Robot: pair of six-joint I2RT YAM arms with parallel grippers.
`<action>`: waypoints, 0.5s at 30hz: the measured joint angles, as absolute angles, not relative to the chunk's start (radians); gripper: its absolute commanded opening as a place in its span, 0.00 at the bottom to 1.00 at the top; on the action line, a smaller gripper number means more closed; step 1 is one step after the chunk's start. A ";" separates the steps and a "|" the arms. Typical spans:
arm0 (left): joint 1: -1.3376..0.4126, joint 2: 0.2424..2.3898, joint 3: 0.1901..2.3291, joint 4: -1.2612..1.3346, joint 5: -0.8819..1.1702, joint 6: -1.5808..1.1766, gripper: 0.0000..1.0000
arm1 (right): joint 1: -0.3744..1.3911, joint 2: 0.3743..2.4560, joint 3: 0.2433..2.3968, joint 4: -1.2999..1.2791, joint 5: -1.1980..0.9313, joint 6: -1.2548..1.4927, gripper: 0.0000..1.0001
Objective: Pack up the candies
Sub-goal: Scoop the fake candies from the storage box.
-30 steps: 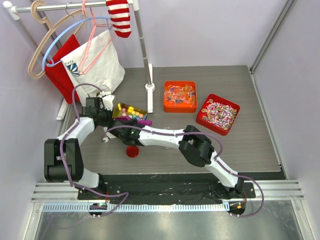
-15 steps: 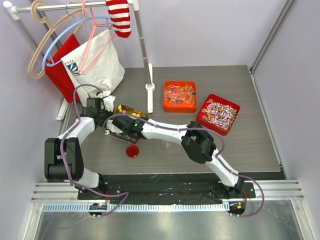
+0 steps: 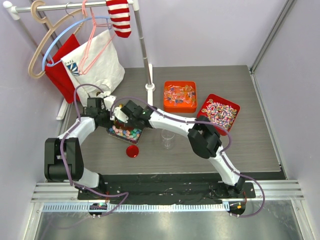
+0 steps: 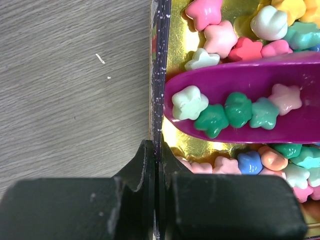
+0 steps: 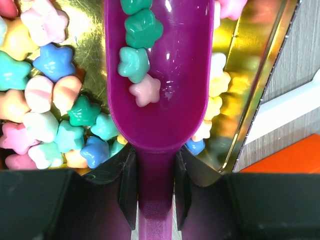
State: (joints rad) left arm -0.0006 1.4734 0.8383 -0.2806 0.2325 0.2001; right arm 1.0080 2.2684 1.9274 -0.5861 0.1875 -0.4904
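A gold tin (image 3: 136, 138) holds the candies (image 3: 126, 133), small star-shaped sweets in pink, green, blue, yellow and orange. My left gripper (image 3: 107, 120) is shut on the tin's thin rim (image 4: 161, 75), its fingertips (image 4: 145, 165) pinching the wall. My right gripper (image 3: 125, 120) is shut on the handle of a purple scoop (image 5: 170, 100) that lies inside the tin, over the candies (image 5: 47, 100). Several green and pale candies (image 5: 142, 30) sit in the scoop's bowl; they also show in the left wrist view (image 4: 235, 107). A clear cup (image 3: 168, 138) stands to the right of the tin.
A round red lid (image 3: 132, 151) lies in front of the tin. An orange tin (image 3: 180, 96) and a red tin (image 3: 218, 113) of wrapped sweets sit at the back right. A rack pole (image 3: 149, 75) with hangers and bags stands behind the tin.
The tin has stayed in place, with its front candies now showing. My right gripper has turned while staying over the tin with the scoop, its arm uncovering the cup.
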 measured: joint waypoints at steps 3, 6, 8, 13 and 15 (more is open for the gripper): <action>-0.001 1.474 0.838 -0.281 0.233 0.199 0.00 | 0.994 2.262 1.927 -0.593 0.165 -0.479 0.01; -0.001 1.476 0.838 -0.280 0.235 0.199 0.00 | 0.979 2.255 1.926 -0.601 0.137 -0.466 0.01; -0.001 1.477 0.838 -0.280 0.238 0.197 0.00 | 0.965 2.243 1.921 -0.603 0.111 -0.457 0.01; -0.001 1.477 0.838 -0.278 0.245 0.195 0.00 | 0.937 2.209 1.899 -0.607 0.039 -0.437 0.01; -0.001 1.478 0.838 -0.275 0.246 0.194 0.00 | 0.927 2.193 1.886 -0.607 0.012 -0.433 0.01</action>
